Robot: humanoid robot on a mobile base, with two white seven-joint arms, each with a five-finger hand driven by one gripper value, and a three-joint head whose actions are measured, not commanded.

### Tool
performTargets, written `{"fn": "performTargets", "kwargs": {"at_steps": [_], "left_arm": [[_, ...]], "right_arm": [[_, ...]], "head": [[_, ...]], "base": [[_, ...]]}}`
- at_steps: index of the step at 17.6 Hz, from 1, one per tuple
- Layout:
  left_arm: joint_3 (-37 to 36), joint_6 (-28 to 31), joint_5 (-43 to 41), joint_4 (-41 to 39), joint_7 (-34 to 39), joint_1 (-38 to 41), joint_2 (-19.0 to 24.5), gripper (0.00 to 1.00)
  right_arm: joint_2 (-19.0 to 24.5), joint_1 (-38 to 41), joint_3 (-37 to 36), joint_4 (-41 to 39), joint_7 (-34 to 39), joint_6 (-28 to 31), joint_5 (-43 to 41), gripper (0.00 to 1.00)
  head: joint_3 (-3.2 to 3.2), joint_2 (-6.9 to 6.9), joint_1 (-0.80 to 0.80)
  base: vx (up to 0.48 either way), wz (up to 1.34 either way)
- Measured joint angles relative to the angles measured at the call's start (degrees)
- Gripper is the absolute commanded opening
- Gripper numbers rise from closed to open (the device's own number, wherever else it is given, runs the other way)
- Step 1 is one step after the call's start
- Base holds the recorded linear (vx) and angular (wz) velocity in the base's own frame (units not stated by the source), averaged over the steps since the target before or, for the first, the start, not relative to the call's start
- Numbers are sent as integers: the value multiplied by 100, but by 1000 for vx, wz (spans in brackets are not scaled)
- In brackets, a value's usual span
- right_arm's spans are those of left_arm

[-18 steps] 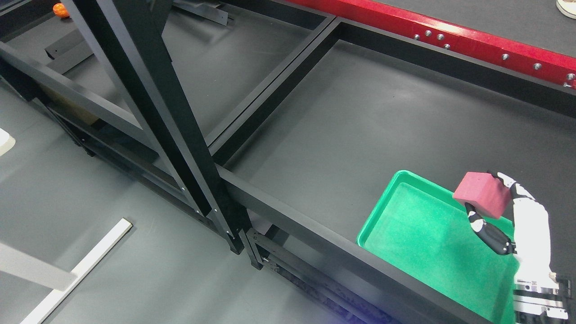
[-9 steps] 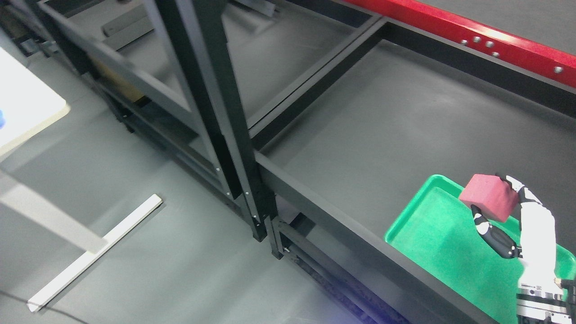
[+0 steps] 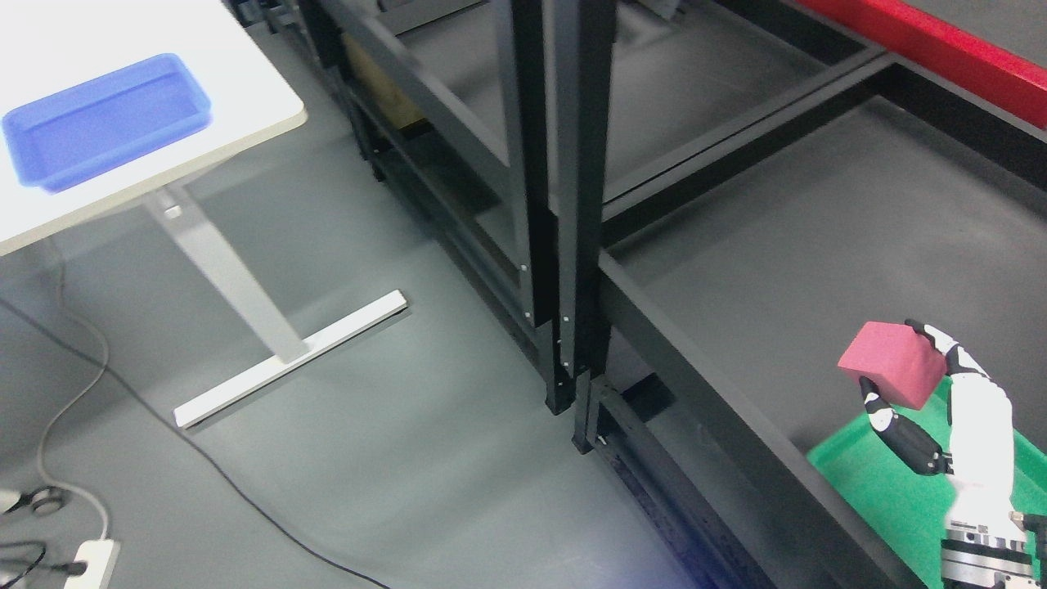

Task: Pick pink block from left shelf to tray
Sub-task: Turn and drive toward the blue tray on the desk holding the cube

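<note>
My right hand (image 3: 916, 384) comes in at the lower right and is shut on a pink block (image 3: 890, 363), holding it in the air. Thumb and fingers clamp the block from below and from the far side. The block hangs above the far left corner of a green tray (image 3: 867, 483) that lies on the black shelf (image 3: 785, 254) at the lower right. A blue tray (image 3: 102, 119) lies on a white table (image 3: 245, 98) at the upper left. My left arm is out of view.
Black shelf uprights (image 3: 564, 188) stand in the middle between the two shelf bays. A red beam (image 3: 957, 49) runs along the back right. The white table's leg and foot (image 3: 270, 360) stand on the grey floor. Cables and a power strip (image 3: 82, 564) lie at the lower left.
The whole picture has shifted right, so the camera has turned left: the white table and blue tray have come into view. My right hand still holds the pink block the same way.
</note>
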Motion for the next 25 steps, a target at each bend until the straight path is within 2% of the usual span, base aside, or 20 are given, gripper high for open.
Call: {"fn": "performTargets", "kwargs": {"at_steps": [13,25], "left_arm": [[0,0,0,0,0,1,0,100],[0,0,0,0,0,1,0,100]], "right_arm": [[-19,24,-28,-1,-2,-90,-170,4],[6,45,2,-1,63,-98,-210,4]], "head": [[0,1,0],[0,1,0]], "base": [[-105,854],[22,345]]}}
